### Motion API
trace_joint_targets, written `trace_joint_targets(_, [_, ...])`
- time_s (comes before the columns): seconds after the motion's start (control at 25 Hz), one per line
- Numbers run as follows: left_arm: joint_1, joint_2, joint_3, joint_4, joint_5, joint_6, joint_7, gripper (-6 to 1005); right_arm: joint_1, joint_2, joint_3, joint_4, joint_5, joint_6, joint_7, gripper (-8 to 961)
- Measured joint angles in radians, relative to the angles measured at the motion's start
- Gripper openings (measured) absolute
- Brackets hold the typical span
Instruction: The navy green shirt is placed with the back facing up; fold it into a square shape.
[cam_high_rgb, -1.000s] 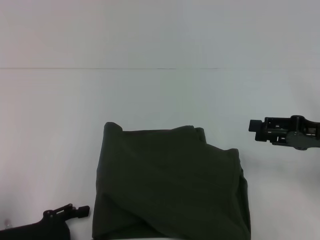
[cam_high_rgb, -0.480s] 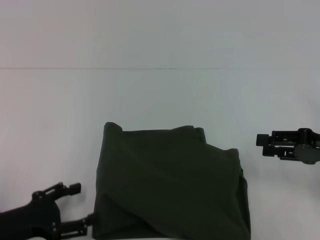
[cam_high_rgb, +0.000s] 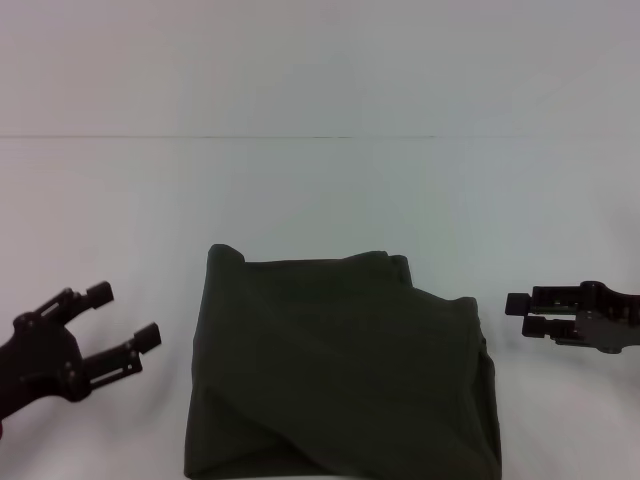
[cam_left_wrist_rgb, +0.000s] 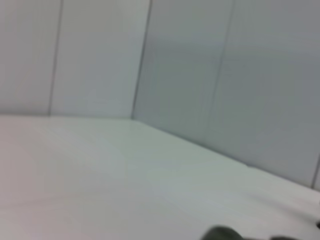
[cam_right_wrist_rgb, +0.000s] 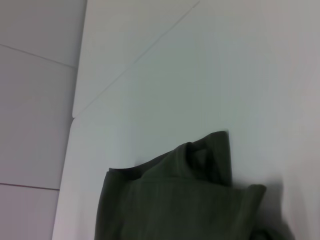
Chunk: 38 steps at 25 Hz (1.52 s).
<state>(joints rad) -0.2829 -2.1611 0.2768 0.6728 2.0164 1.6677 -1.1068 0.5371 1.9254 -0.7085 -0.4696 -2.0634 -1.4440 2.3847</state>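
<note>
While the white table (cam_high_rgb: 320, 200) spreads wide, the navy green shirt (cam_high_rgb: 340, 370) lies folded into a rough square at its near edge. Left gripper (cam_high_rgb: 125, 325) hovers beside the shirt's left side, fingers spread. Right gripper (cam_high_rgb: 517, 314) hovers just off its right side, fingers near together.

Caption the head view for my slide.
Folded dark olive-green cotton shirt on white table, left gripper open, right gripper alongside.

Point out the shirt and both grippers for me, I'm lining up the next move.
navy green shirt (cam_high_rgb: 340, 370), head view, middle of the folded top layer.
left gripper (cam_high_rgb: 115, 318), head view, gap between its open fingertips, left of the shirt.
right gripper (cam_high_rgb: 520, 314), head view, between its fingertips, right of the shirt.
</note>
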Motion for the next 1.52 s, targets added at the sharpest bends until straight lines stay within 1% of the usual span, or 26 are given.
trace_joint_targets(0.28, [-0.001, 0.000, -0.010, -0.028, -0.071, -0.017, 0.042, 934, 0.017, 0.028, -0.002, 0.006, -0.003, 0.095, -0.007, 591])
trace_joint_targets(0.6, [0.000, 0.000, -0.011, -0.033, -0.085, -0.018, 0.047, 933, 0.076, 0.076, -0.018, 0.007, -0.097, 0.173, -0.011, 590])
trace_joint_targets(0.72, [0.004, 0.000, -0.011, -0.033, -0.088, -0.013, 0.047, 933, 0.092, 0.088, -0.023, 0.007, -0.121, 0.179, -0.011, 589])
trace_joint_targets(1.08, [0.007, 0.000, -0.013, -0.037, -0.088, -0.006, 0.047, 933, 0.100, 0.096, -0.031, 0.006, -0.127, 0.192, -0.031, 588])
trace_joint_targets(1.28, [0.007, 0.000, -0.013, -0.039, -0.088, -0.006, 0.047, 933, 0.105, 0.097, -0.065, 0.001, -0.127, 0.190, -0.055, 587])
trace_joint_targets(1.52, [0.007, 0.000, -0.013, -0.039, -0.088, -0.006, 0.047, 933, 0.118, 0.098, -0.101, 0.003, -0.127, 0.192, -0.059, 392])
